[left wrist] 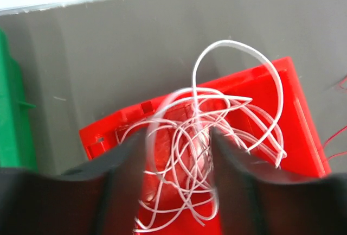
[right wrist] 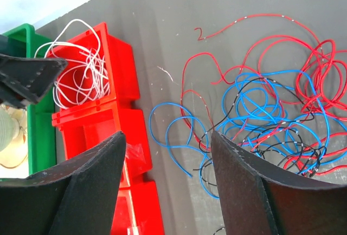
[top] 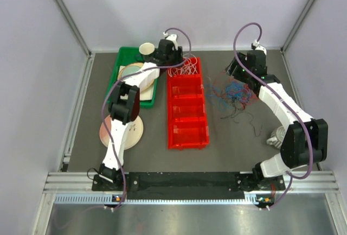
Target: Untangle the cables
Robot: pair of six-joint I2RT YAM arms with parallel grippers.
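A bundle of white cables lies in the far compartment of the red bin. My left gripper hangs just above it, open, with white loops showing between its fingers; one blurred strand runs close by the left finger. From above, this gripper sits over the white cables. A tangle of red, blue and black cables lies on the grey table. My right gripper is open above the tangle's left edge, over a blue loop, holding nothing. In the top view it stands just behind the tangle.
The red bin has several compartments in a row between the arms. A green tray with plates and a cup stands at the far left. A plate lies by the left arm. A grey object sits by the right arm.
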